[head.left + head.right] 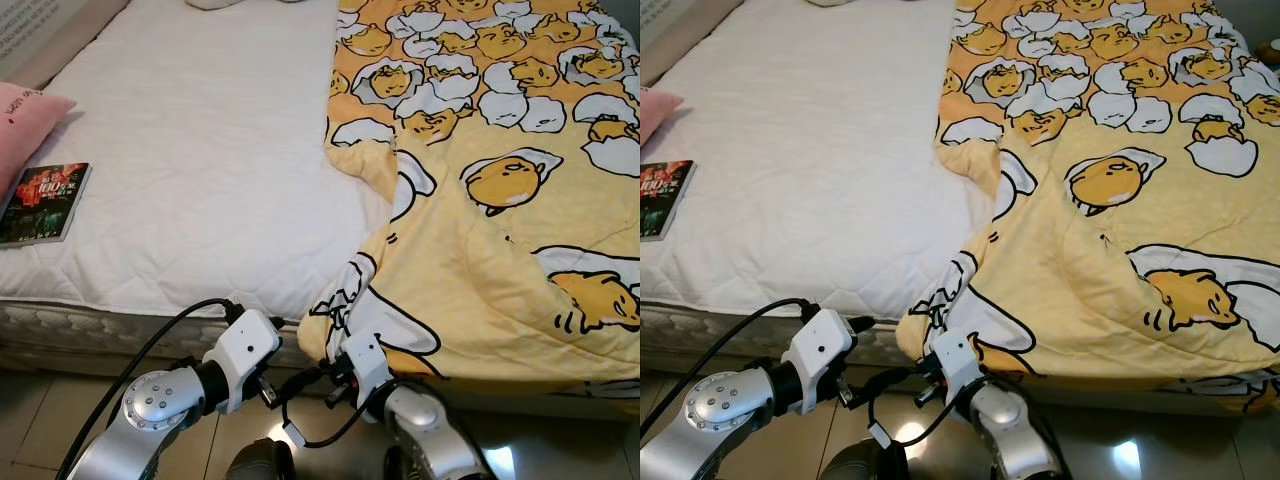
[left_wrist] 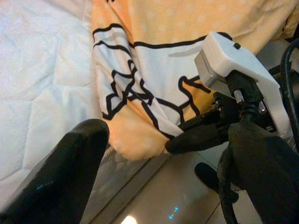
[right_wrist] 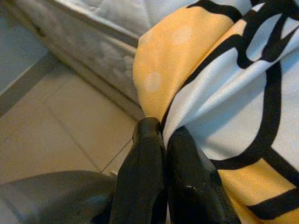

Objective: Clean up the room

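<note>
Where the yellow blanket (image 1: 500,230) spills off the near edge of the bed (image 1: 200,180), hangs its corner, pinched between the pressed-together fingers (image 3: 154,177) of the right gripper (image 3: 163,140). Reaches up and away from that pinch across the far right half of the mattress, printed all over with egg cartoons, crumpled just above the grip. Covers the white quilted sheet (image 1: 190,140) only on that side; bare sheet to the left of the gripper. Holds low at the bed's front, right gripper (image 1: 338,350) touching cloth at about the height of the mattress edge. Sits close beside it on the left, the left gripper (image 2: 154,140), fingers spread wide, nothing between them, aimed at the same hanging corner and the right wrist's white housing. Far off to the left, on the sheet near the bed's edge, a book (image 1: 42,202), and just past it a pink pillow (image 1: 25,125) touching its upper corner.
</note>
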Tool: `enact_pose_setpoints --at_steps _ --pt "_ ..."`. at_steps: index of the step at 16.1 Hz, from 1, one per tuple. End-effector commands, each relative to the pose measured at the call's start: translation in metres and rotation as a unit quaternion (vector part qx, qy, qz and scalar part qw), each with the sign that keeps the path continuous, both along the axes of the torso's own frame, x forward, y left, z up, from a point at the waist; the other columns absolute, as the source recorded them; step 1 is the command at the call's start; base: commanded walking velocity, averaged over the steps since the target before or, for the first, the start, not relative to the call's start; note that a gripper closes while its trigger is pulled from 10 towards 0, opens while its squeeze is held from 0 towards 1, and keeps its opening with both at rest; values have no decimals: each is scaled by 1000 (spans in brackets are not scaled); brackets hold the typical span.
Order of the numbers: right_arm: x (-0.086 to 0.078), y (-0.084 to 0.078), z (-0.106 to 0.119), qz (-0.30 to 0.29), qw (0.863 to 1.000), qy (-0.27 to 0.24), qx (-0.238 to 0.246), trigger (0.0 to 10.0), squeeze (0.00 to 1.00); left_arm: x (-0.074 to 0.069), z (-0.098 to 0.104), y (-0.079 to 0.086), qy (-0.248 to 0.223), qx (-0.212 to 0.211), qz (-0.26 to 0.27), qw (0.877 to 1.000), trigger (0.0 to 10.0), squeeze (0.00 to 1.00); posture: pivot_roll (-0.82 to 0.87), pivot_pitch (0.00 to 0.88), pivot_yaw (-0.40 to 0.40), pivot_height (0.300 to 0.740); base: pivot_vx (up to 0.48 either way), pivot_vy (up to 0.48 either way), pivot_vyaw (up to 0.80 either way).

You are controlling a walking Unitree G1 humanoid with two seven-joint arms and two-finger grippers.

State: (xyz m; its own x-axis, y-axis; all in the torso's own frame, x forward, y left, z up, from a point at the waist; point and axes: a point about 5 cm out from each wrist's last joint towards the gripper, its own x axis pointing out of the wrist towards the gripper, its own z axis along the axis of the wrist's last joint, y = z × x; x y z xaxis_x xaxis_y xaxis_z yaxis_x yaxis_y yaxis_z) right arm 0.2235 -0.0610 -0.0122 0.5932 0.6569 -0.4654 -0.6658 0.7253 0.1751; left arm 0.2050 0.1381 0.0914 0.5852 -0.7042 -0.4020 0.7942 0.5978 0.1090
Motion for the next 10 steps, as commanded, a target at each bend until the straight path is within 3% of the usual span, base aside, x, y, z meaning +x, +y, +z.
enact_pose_setpoints --at_steps 1,3,6,10 --pt "-3 16 8 65 997 5 28 0 0 1 -2 5 2 7 10 1000 10000 0 118 136 77 723 0 0 0" --pt "-11 14 6 134 990 33 24 0 0 1 -2 4 2 6 9 1000 10000 0 118 134 76 723 0 0 0" --pt "-9 7 5 138 989 41 16 0 0 2 -3 4 0 6 11 1000 10000 0 120 129 72 723 0 0 0" --pt "-27 7 1 208 974 85 26 0 0 2 -4 2 0 5 9 1000 10000 0 116 123 68 723 0 0 0"
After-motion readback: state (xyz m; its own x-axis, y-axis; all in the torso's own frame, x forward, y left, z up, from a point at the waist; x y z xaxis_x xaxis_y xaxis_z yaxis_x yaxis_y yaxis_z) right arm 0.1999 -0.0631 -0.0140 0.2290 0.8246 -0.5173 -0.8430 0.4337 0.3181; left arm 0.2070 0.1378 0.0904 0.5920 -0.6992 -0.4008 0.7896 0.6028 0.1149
